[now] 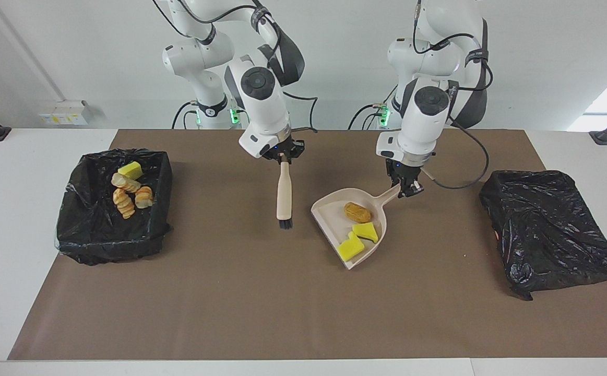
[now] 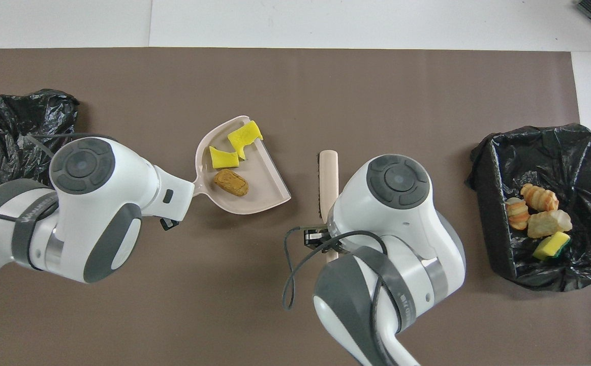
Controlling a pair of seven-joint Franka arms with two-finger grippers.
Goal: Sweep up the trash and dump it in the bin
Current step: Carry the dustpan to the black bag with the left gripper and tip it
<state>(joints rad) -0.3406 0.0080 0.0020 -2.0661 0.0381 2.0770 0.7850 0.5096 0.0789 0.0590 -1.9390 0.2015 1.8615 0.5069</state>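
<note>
A beige dustpan carries three pieces of trash: a brown lump and two yellow wedges. My left gripper is shut on the pan's handle. Over the mat, my right gripper is shut on the handle of a beige brush, which hangs bristles down beside the pan, clear of it. The black-lined bin at the right arm's end of the table holds several more scraps.
A crumpled black bag lies at the left arm's end of the table. A brown mat covers the table between it and the bin.
</note>
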